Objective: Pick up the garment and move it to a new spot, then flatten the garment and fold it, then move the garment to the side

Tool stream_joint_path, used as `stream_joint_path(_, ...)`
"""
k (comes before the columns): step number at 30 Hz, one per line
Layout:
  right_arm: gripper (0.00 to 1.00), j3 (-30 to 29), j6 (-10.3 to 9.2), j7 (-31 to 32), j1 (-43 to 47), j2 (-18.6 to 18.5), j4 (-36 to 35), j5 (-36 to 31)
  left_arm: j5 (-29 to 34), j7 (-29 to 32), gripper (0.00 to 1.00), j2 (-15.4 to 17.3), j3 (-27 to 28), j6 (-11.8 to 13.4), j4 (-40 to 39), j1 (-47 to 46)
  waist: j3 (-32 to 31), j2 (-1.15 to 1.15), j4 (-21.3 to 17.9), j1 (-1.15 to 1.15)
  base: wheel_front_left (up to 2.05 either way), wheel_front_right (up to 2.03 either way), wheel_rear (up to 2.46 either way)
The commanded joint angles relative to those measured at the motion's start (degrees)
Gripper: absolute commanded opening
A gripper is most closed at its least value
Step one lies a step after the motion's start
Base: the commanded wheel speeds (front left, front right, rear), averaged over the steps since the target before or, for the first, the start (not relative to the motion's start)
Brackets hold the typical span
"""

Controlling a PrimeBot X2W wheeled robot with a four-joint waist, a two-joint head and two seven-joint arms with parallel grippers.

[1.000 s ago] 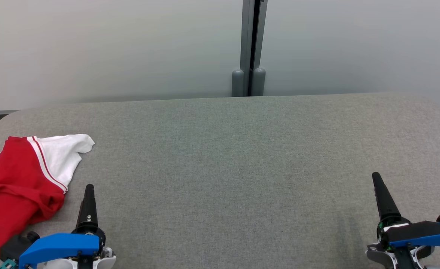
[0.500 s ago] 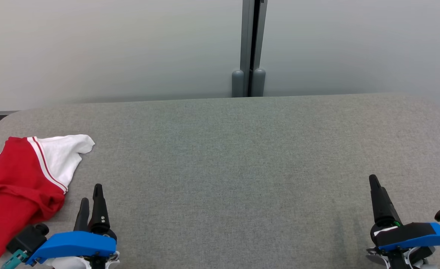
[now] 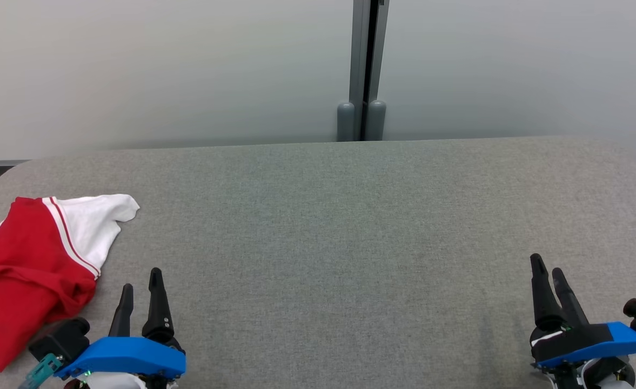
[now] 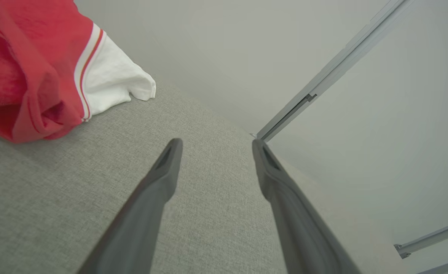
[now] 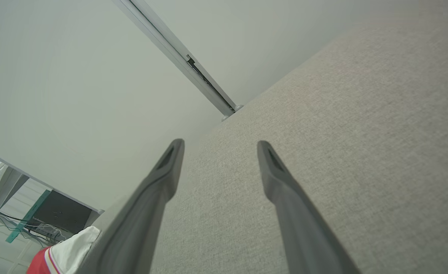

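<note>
While the garment [image 3: 31,270] lies bunched at the near left corner of the table [image 3: 350,216], red body rumpled, white sleeve splayed toward the far side, we have nothing in hand; left gripper [image 3: 141,278] sits just beside its right edge, not touching, fingers moderately parted and empty; right gripper [image 3: 546,263] well apart at the near right, likewise parted and empty. We judge the step in hand to be the first pick-up. Best approach: swing the left gripper toward the red bulk; aim for the raised fold near the striped seam rather than flat cloth; descend with fingers straddling that ridge; close only once cloth sits between the tips; lift until the trailing edge clears the table before carrying toward the open middle. Caution: the garment runs past the head view's left edge, so its full extent is unknown; a thin pinch may slip.
</note>
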Motion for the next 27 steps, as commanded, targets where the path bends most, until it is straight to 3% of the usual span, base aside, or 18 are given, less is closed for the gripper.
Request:
stream_joint_path(1,1.0,0.1,0.19,-0.6,-0.5,-0.5,-0.3,-1.9,1.9,-0.6,1.0,0.5,-0.4,-0.2,-0.2,-0.5,0.0,0.0,0.1,0.0,0.0,0.0,0.0)
stream_joint_path(27,1.0,-0.8,0.2,-4.4,1.0,-0.5,-0.2,-20.3,19.2,-4.4,1.0,0.8,-3.5,0.9,2.2,0.1,0.2,0.0,0.7,0.0,0.0,0.0,0.0)
